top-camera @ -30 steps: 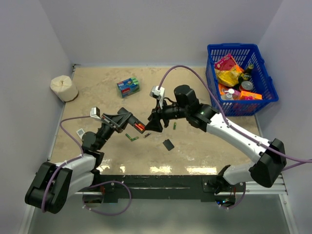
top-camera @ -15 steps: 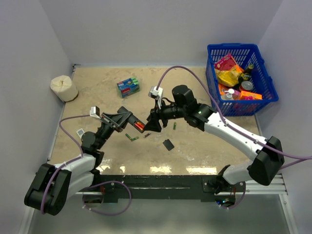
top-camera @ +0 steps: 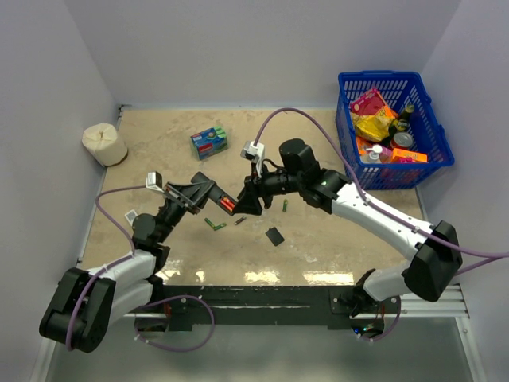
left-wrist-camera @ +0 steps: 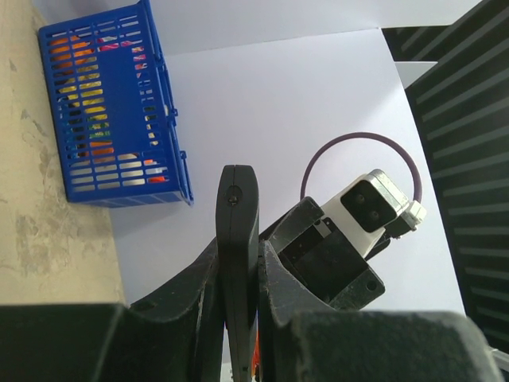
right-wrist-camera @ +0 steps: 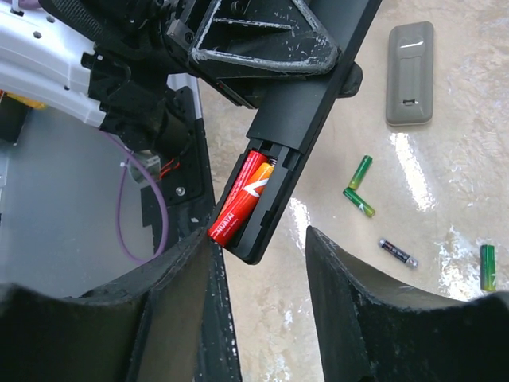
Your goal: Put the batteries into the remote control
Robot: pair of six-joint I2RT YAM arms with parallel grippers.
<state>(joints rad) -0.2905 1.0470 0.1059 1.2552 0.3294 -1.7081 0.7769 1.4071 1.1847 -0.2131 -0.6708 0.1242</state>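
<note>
Narrowed slightly, right jaws gape beside battery (right-wrist-camera: pixel 238 203); left jaws clamp part-hidden remote control (right-wrist-camera: pixel 314 95).

The sandy counter (top-camera: pixel 159 159) had a few things lying on it. A white paper roll (top-camera: pixel 104 144) sat at ten o'clock, near the left wall. A blue-green packet (top-camera: pixel 208 142) lay at eleven o'clock. A blue basket (top-camera: pixel 402 177) stood at two o'clock. Near the middle, two green batteries (top-camera: pixel 213 225) made a V shape. A dark battery (top-camera: pixel 238 221) lay just beside them, toward three o'clock. One more green battery (top-camera: pixel 285 206) lay farther that way. A small black cover (top-camera: pixel 275 235) lay near the dark battery, toward five o'clock.
</note>
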